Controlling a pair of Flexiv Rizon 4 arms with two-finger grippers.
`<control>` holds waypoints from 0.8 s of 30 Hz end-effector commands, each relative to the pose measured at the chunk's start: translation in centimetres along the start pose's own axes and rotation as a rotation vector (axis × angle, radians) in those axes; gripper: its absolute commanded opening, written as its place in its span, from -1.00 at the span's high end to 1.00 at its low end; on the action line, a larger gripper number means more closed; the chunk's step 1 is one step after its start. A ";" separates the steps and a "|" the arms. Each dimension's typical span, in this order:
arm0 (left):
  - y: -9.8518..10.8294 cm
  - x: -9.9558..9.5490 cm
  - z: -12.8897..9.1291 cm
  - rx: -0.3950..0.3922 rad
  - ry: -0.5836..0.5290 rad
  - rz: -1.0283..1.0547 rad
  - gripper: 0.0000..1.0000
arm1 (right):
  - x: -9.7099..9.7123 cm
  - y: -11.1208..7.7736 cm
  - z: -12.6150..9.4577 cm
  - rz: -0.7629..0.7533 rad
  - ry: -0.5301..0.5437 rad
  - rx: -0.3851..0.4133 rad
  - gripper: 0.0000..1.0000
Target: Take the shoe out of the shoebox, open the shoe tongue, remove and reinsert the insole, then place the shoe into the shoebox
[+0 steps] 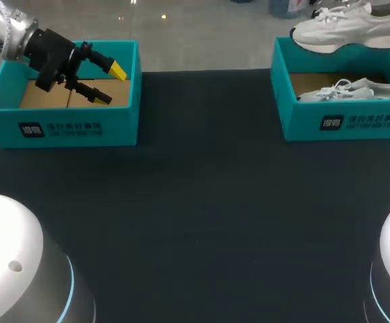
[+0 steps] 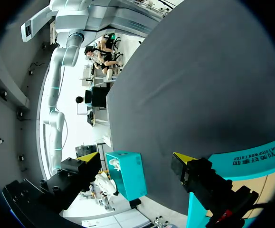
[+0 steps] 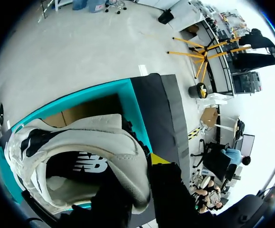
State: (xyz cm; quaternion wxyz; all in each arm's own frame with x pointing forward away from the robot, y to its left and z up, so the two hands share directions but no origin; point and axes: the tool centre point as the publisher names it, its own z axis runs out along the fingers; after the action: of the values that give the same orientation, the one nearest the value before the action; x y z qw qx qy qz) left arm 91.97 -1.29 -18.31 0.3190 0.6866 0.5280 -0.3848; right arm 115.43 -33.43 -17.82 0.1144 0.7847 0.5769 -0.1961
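Shoe (image 1: pixel 346 30) is out of the box: a white sneaker held in the air just above the far wall of the right shoebox (image 1: pixel 343 124), at the far right of the bench (image 1: pixel 201 202). Right gripper (image 3: pixel 146 164) is clenched on the heel collar; one yellow tip shows outside the collar wall, and the other finger looks to be inside. Insole (image 3: pixel 63 185) appears seated in the shoe. Tongue is too small or hidden to judge.

Second sneaker (image 1: pixel 353 89) lies in that same box. Left gripper (image 1: pixel 110 84) is released, fingers spread and holding nothing, over the left shoebox (image 1: pixel 60 128), well apart from the shoe.

My read: take-out is done. Only re-boxing is left. The left arm likely doesn't have to come across to help.
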 end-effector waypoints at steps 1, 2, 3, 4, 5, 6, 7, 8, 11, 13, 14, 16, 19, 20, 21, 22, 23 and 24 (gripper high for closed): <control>0.0 0.0 -0.1 0.001 0.003 0.000 -1.00 | -0.7 0.9 0.1 -0.023 0.038 0.104 1.00; 0.0 0.0 -0.1 0.001 0.003 0.000 -1.00 | -0.7 1.0 0.2 -0.030 0.041 0.098 1.00; 0.0 0.0 -0.1 0.001 0.003 0.000 -1.00 | -0.5 1.1 0.4 -0.040 0.047 0.096 1.00; 0.0 0.0 -0.1 0.001 0.003 0.000 -1.00 | -0.4 1.1 0.5 -0.040 0.044 0.084 1.00; 0.0 0.0 -0.1 0.001 0.003 0.000 -1.00 | -0.3 1.2 0.7 -0.041 0.045 0.081 1.00; 0.0 0.0 -0.1 0.001 0.003 0.000 -1.00 | 0.0 1.3 1.0 -0.047 0.042 0.077 1.00; 0.0 0.0 -0.1 0.001 0.003 0.000 -1.00 | 0.2 1.3 1.2 -0.048 0.029 0.064 1.00; 0.0 0.0 -0.1 0.001 0.003 0.000 -1.00 | 0.5 1.3 1.5 -0.051 0.029 0.060 1.00; 0.0 0.0 -0.1 0.001 0.003 0.000 -1.00 | 0.9 1.3 2.4 -0.044 0.045 0.052 1.00; 0.0 0.0 -0.1 0.001 0.003 0.000 -1.00 | 1.1 1.4 3.1 -0.028 0.053 0.051 1.00; 0.0 0.0 -0.1 0.001 0.003 0.000 -1.00 | 1.2 1.4 3.4 -0.027 0.054 0.049 1.00; 0.0 0.0 -0.1 0.001 0.003 0.000 -1.00 | 1.5 1.3 4.2 -0.022 0.036 0.028 1.00; 0.0 0.0 -0.1 0.001 0.003 0.000 -1.00 | 1.8 1.2 5.1 -0.005 0.034 0.011 1.00; 0.0 0.0 -0.1 0.001 0.003 0.000 -1.00 | 1.8 1.2 5.6 0.002 0.051 0.012 1.00; 0.0 0.0 -0.1 0.001 0.003 0.000 -1.00 | 1.8 1.3 5.8 0.013 0.059 0.007 1.00; 0.0 0.0 -0.1 0.001 0.003 0.000 -1.00 | 1.8 1.3 6.0 0.015 0.067 0.002 1.00; 0.0 0.0 -0.1 0.001 0.003 0.000 -1.00 | 1.9 1.4 6.1 0.023 0.069 -0.013 1.00; 0.0 0.0 -0.1 0.001 0.003 0.000 -1.00 | 1.9 1.4 6.2 0.029 0.072 -0.023 1.00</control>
State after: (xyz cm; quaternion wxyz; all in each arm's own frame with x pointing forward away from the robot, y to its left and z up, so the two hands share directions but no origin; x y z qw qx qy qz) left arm 91.97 -1.29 -18.31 0.3190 0.6866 0.5280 -0.3848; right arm 116.00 -34.28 -23.73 0.1047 0.7964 0.5720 -0.1661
